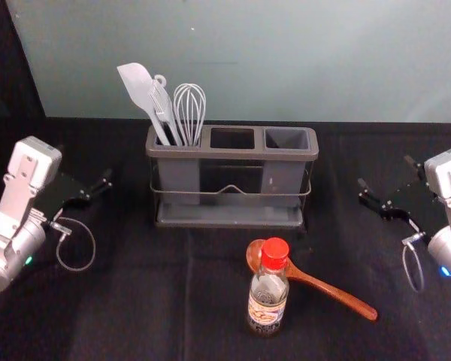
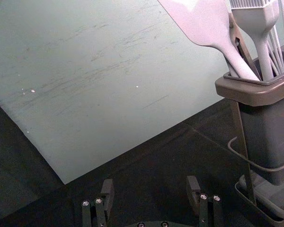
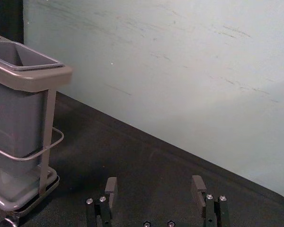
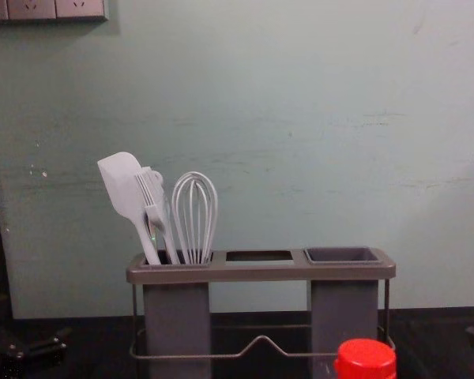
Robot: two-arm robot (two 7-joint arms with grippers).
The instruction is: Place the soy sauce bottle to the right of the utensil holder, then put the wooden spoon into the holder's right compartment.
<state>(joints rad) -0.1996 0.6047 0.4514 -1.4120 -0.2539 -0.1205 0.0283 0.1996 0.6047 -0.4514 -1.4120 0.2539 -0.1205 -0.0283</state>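
So the left end effector (image 1: 84,162) is off to the left of the utensil holder (image 1: 233,152), fingers spread wide, nothing in its grip. Right end effector (image 1: 385,171) is over on the holder's other side, also wide and holding nothing.

Soy sauce bottle (image 1: 267,302) is standing upright on the desk (image 1: 128,308), in front of the holder, a bit right of its middle. The wooden spoon (image 1: 334,293) lies just behind it, bowl partly hidden by the red cap, handle angled out to the right and toward the robot. Spatula (image 1: 140,89), brush (image 1: 162,104) and whisk (image 1: 189,113) are in the holder's left compartment.
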